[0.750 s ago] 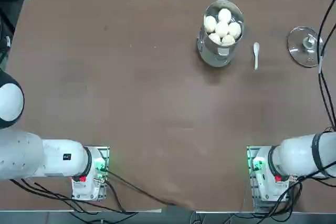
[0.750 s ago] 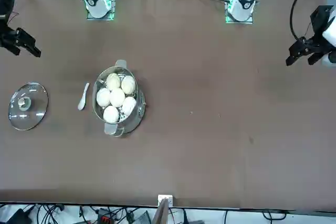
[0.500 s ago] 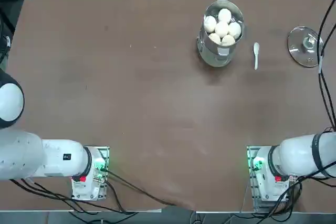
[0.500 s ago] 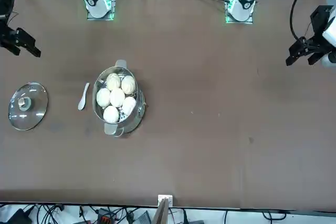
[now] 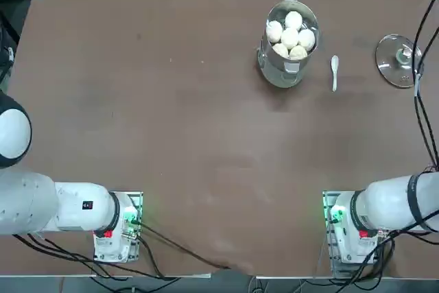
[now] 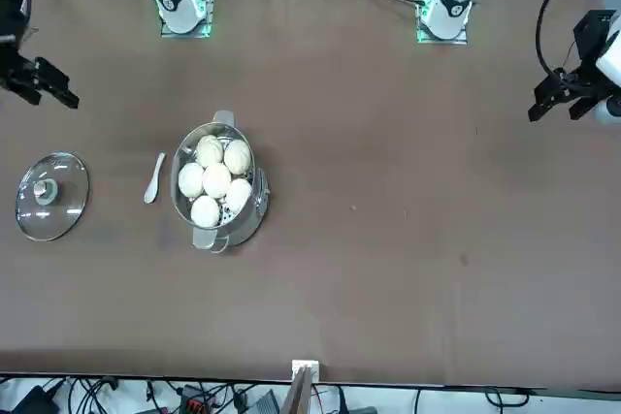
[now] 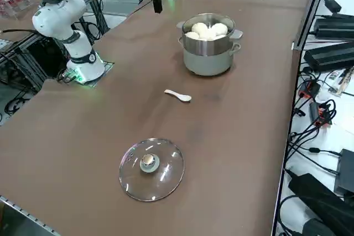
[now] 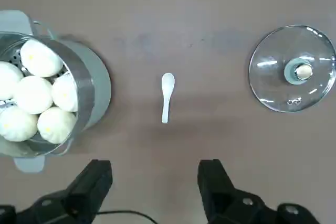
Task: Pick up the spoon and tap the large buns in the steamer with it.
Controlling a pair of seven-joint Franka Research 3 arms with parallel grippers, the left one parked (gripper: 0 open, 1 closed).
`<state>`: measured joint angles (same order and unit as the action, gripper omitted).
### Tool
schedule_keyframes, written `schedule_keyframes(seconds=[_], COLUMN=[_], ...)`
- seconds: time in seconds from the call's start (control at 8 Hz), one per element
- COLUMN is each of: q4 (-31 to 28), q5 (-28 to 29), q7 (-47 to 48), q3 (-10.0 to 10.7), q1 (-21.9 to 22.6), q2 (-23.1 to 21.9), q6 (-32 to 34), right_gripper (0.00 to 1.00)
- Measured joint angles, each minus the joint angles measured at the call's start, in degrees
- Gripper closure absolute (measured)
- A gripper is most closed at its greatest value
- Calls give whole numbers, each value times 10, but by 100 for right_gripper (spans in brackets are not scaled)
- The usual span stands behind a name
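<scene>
Brown surface (image 5: 171, 114) looks unchanged from a moment ago: spoon (image 8: 167, 96) lies untouched between steamer (image 8: 97, 85) and glass lid (image 8: 292, 67), while right gripper (image 8: 155, 184) hovers above, fingers wide, empty, grasp pending.

Spoon (image 8: 167, 97) on table between steamer (image 8: 84, 85) and glass lid (image 8: 292, 68).

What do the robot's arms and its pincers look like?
Both arms are smooth, rounded white shells; the right arm has a dark band and sits on a base glowing green, with black cables trailing. The right gripper has two chunky black fingers.
</scene>
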<state>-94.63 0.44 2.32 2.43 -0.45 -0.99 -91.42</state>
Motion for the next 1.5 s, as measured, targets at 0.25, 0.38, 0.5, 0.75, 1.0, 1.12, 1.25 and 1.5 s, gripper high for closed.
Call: schedule_keyframes(seconds=[0.25, 0.38, 0.5, 0.75, 1.0, 1.12, 1.25, 1.5], q4=[-62, -102, -140, -191, -213, -234, -265, -330], q5=[0, 0, 0, 0, 0, 0, 0, 0], q7=[0, 0, 0, 3, 38, 57, 68, 81], q3=[0, 0, 0, -1, -2, -2, -2, -2], q1=[0, 0, 1, 5, 15, 17, 18, 18], q2=[11, 16, 23, 49, 86, 99, 105, 112], q6=[-64, -106, -148, -206, -256, -301, -353, -442], right_gripper=[0, 0, 0, 0, 0, 0, 0, 1])
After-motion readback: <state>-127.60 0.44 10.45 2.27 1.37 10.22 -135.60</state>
